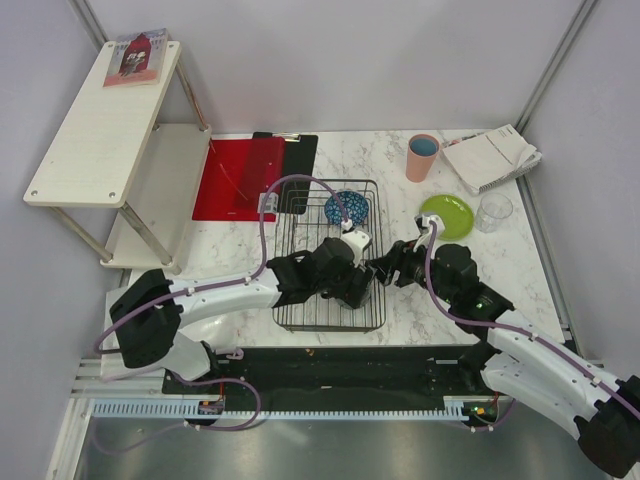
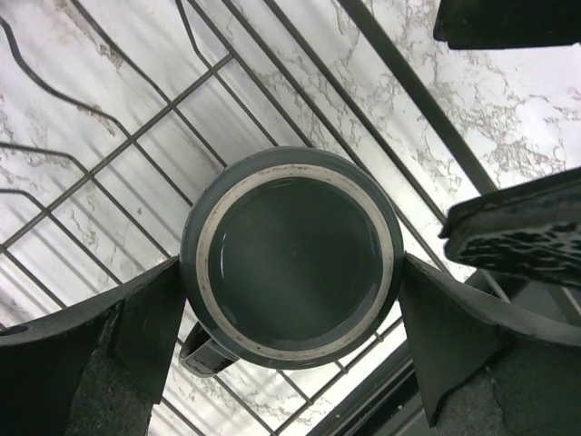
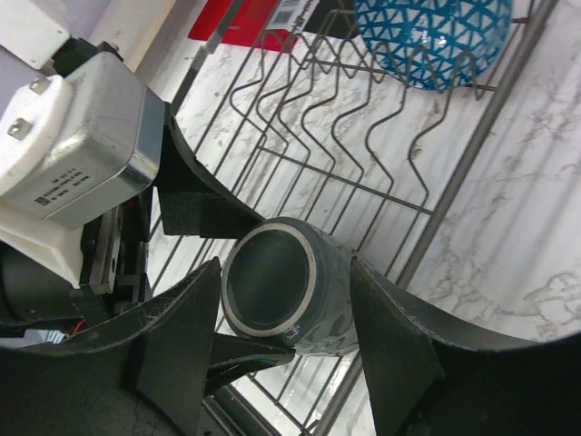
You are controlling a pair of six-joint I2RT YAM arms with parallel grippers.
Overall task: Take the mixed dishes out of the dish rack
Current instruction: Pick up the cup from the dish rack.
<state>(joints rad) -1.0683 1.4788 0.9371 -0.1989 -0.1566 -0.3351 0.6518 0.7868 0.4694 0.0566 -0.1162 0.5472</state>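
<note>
At the near right corner of the dish rack [image 1: 300, 315], the dark grey mug [image 2: 295, 259] stands on the wire floor. Its pale-ringed round end faces up and its handle points toward the rack's left side. The left gripper [image 2: 290, 300] comes in from the left over the rack with its claw spread wide. Its fingers [image 2: 136, 336] sit on either side of the mug, right against the wall, though it cannot be told whether they press on it. The right gripper [image 3: 286, 272] reaches in over the rack's right side, and its claw is also apart. The mug lies ahead between its tips, and the left wrist view shows bare worktop [image 1: 440, 290] between the mug and the nearest of the right arm's fingers [image 2: 517, 232]. Farther back, the blue patterned bowl [image 1: 346, 207] is propped on edge among the tines at the rack's far right. Just right of the rack, the lime-green small plate [image 1: 448, 215] lies flat on the worktop, with the clear drinking glass [image 1: 494, 211] upright beside it toward the right edge. Beyond the rack's far left corner lies the red clipboard [image 1: 240, 180]. Near the far edge, the salmon-pink cup [image 1: 422, 158] stands upright with its blue inside showing, and a stack of papers [image 1: 490, 158] lies toward the far right corner.
</note>
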